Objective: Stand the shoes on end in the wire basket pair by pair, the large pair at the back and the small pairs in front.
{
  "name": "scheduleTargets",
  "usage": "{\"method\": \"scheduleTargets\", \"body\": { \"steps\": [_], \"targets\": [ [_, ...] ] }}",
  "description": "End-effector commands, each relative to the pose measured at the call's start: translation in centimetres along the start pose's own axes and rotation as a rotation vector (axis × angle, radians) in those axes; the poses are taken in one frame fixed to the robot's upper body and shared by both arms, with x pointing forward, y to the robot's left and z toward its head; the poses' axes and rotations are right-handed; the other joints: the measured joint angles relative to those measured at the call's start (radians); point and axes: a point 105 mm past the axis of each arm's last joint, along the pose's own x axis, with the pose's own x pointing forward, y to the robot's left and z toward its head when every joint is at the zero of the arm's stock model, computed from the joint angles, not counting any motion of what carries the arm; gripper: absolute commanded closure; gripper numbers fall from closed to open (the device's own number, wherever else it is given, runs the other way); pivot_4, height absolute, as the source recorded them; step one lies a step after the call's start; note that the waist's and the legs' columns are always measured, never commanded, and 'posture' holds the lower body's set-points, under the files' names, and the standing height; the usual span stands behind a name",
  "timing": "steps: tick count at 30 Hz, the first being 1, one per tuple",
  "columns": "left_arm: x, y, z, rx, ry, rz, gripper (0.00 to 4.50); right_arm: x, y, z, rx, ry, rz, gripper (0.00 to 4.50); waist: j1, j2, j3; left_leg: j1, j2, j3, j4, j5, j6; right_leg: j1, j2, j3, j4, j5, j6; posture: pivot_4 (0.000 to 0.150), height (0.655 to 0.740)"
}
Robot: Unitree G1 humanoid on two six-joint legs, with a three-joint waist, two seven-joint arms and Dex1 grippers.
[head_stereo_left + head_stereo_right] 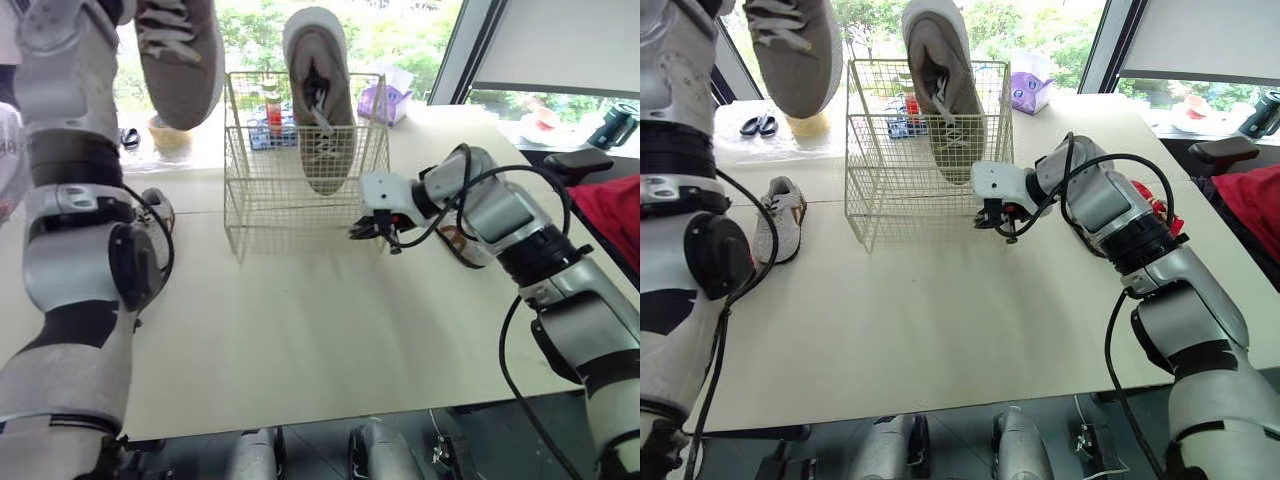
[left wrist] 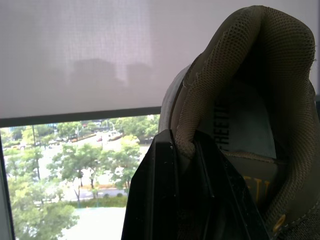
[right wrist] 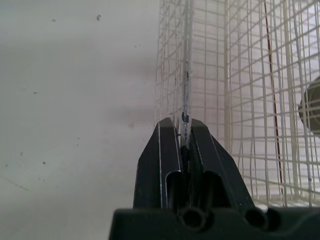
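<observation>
A white wire basket (image 1: 270,190) stands at the back middle of the table. One large grey-brown shoe (image 1: 320,100) stands on end inside it at its right side, toe down. My left gripper (image 2: 182,137) is shut on the heel collar of a second large grey-brown shoe (image 1: 180,60), held high above the table to the left of the basket. My right gripper (image 1: 375,230) is shut on the basket's front right corner wire (image 3: 186,75), low near the table. A small grey shoe (image 1: 780,220) lies on the table left of the basket.
Behind the basket are a red bottle (image 1: 273,115), a purple tissue pack (image 1: 385,100) and a yellowish cup (image 1: 170,135). Dark sunglasses lie at the back left. A red cloth (image 1: 610,215) lies off the table's right edge.
</observation>
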Motion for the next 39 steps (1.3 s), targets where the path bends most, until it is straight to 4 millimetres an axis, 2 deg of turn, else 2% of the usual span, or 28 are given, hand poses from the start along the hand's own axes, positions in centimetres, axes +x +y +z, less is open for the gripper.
{"method": "scheduleTargets", "body": {
  "steps": [1,6,12,15,17,25,33,39],
  "targets": [
    [0.6,-0.9,4.5,-0.018,-0.206,-0.002,4.5,-0.5,0.7,2.7,-0.099,-0.067,0.016,4.4,-0.002,0.0,0.0,0.0,0.0,0.0,0.0,0.0,0.0,0.0,0.0,0.0,0.0,0.0,0.0,0.15,0.6938],
    [0.7,-1.5,4.2,-0.086,-0.267,0.018,4.5,-0.5,1.6,3.4,-0.083,-0.082,0.013,4.4,-0.009,0.0,0.0,0.0,0.0,0.001,-0.002,0.0,0.0,-0.001,0.0,0.0,-0.001,0.0,0.0,0.15,0.6938],
    [-0.1,-1.8,1.8,-0.047,-0.27,0.044,4.5,-0.7,2.1,3.7,-0.056,-0.086,-0.007,4.4,-0.003,0.0,0.0,0.0,0.0,0.001,-0.002,0.0,0.0,-0.001,0.0,0.0,-0.001,0.0,0.0,0.15,0.6938],
    [-1.2,-2.3,-1.8,-0.124,-0.234,0.064,4.5,-0.7,2.3,4.0,-0.044,-0.106,-0.01,4.4,0.0,0.0,0.0,0.001,0.0,0.001,-0.002,0.0,0.0,0.0,0.0,0.0,-0.001,0.0,0.0,0.15,0.6938],
    [-1.7,-2.4,-3.4,-0.15,-0.214,0.087,4.5,-0.7,2.4,4.1,-0.038,-0.112,-0.012,4.4,0.001,0.0,0.0,0.001,0.0,0.0,-0.001,0.0,0.0,0.001,0.0,0.0,-0.001,0.0,0.0,0.15,0.6938],
    [-2.5,-3.9,-7.1,-0.215,-0.139,0.11,4.5,-0.6,2.9,4.2,-0.022,-0.123,-0.006,4.4,0.005,0.0,0.0,0.01,0.0,0.0,-0.002,0.0,0.0,0.011,0.0,0.0,-0.001,0.0,0.0,0.15,0.6938],
    [-0.8,-4.1,-2.6,-0.2,-0.268,0.121,4.5,-0.4,3.4,4.0,-0.006,-0.131,0.006,4.4,0.006,0.0,0.0,0.011,0.0,0.0,-0.002,0.0,0.0,0.013,0.0,-0.001,-0.003,0.0,0.0,0.15,0.6938],
    [-1.0,-5.3,-4.7,-0.272,-0.215,0.123,4.5,-0.3,3.7,4.3,0.001,-0.14,0.008,4.4,0.006,0.0,0.0,0.011,0.0,-0.001,-0.002,0.0,0.0,0.013,0.0,-0.001,-0.003,0.0,0.0,0.15,0.6938]
  ]
}}
